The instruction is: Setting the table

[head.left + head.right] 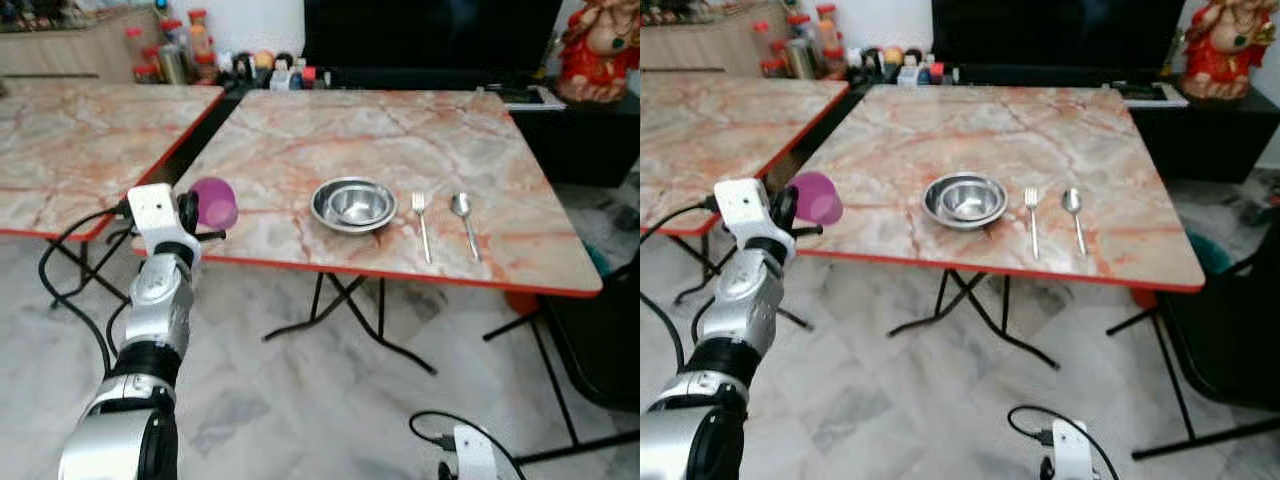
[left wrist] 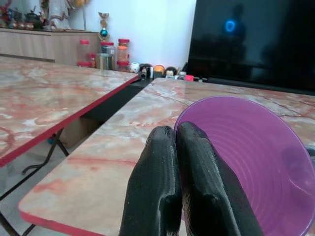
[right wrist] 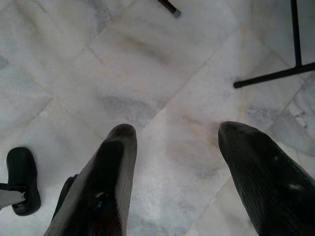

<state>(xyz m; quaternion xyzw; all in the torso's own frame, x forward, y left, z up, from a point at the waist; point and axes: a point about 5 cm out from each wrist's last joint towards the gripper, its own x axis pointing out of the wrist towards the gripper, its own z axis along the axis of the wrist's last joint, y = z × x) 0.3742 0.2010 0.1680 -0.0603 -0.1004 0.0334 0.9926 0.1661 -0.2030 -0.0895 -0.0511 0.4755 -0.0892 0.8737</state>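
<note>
Left gripper (image 2: 179,196) pinches only the cup (image 1: 213,203) rim by the surface (image 1: 400,140) edge; it may slip. Right gripper (image 3: 177,172) hangs released

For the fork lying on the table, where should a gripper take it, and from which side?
Probably at the middle of the handle, from straight above. The fork lies flat on the table, tines away from the robot, between the steel bowl and the spoon, so fingers should close across its narrow width.
</note>
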